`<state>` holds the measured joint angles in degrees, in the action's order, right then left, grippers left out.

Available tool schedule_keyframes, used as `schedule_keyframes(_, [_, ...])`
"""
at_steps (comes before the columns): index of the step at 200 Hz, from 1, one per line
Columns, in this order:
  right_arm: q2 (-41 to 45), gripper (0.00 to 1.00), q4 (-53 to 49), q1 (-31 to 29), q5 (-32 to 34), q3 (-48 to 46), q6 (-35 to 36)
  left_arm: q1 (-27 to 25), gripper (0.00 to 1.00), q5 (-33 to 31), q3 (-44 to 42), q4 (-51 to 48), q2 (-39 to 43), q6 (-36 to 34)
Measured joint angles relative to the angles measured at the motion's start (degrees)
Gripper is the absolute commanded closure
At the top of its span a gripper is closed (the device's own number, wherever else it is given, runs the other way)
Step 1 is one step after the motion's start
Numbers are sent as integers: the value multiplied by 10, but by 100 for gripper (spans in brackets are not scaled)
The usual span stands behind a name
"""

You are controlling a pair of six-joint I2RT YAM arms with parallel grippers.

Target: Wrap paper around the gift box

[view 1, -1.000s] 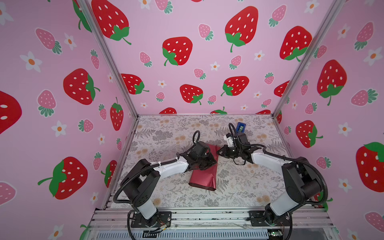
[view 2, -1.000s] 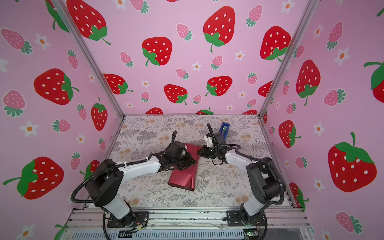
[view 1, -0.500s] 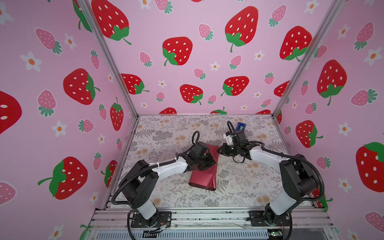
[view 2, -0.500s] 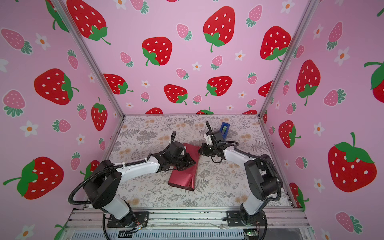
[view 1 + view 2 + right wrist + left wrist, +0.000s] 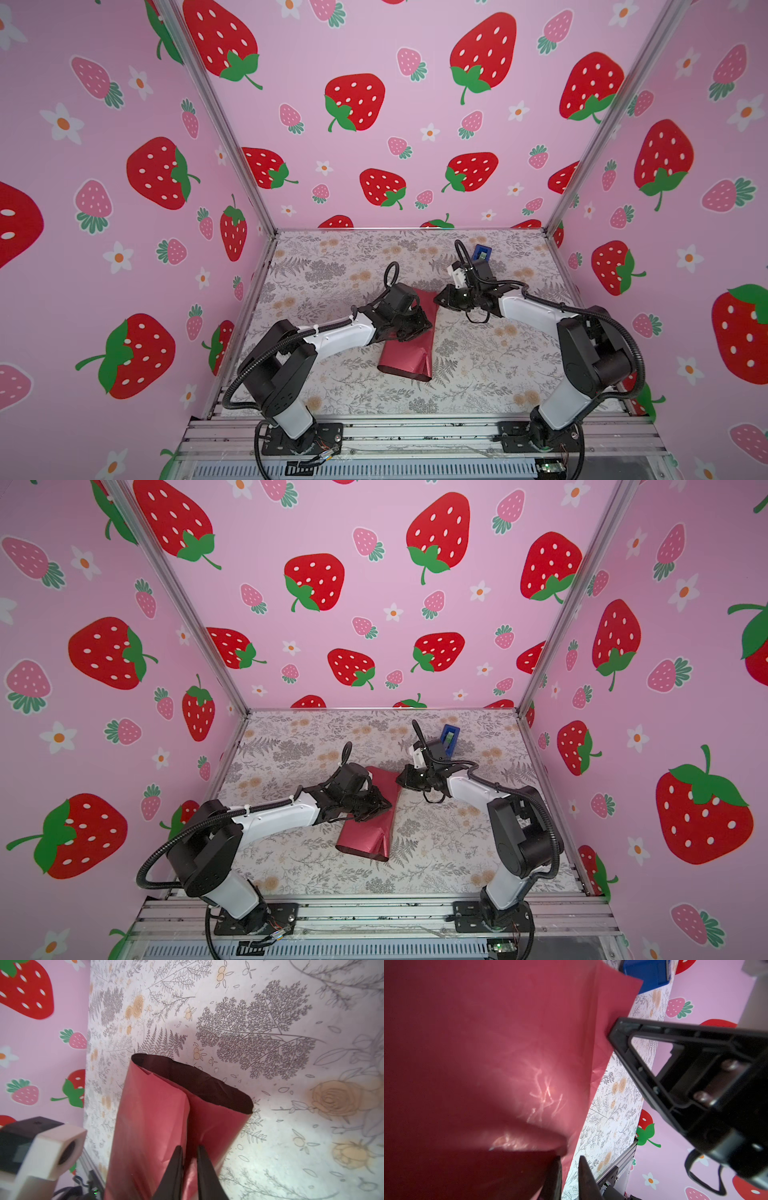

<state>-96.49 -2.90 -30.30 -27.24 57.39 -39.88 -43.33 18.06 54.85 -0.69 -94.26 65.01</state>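
— What is lying nearest the front?

— The paper is lying in the middle of the table. It is folded into a flat tube, with the open end facing the front, and is sitting where it was a second ago. No gift box is in sight.

— And the arm on the left?

— The left gripper is hovering over the tube's middle, unmoved since then. In the left wrist view its jaws are standing a narrow gap apart. The paper's edge is running past them, and nothing is clamped.

— What is changing farther back?

— The right gripper is edging in. A second ago it was standing a little back, and now one finger is touching the paper's far right corner. Its jaws are also standing slightly apart, holding nothing and pointing along the seam.

— Beyond that?

— The blue tape dispenser is standing behind the right arm, near the back wall, where it was.
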Motion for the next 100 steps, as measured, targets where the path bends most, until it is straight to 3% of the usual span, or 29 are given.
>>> schedule_keyframes(36, [-1,73,17,0,-22,-7,-10,0,81,0,0,0,0,0])
schedule_keyframes(78, [-6,84,28,0,-33,-7,-12,1,81,0,0,0,0,0])
schedule_keyframes(100, [-8,82,29,0,-36,-7,-11,1,81,1,0,0,0,0])
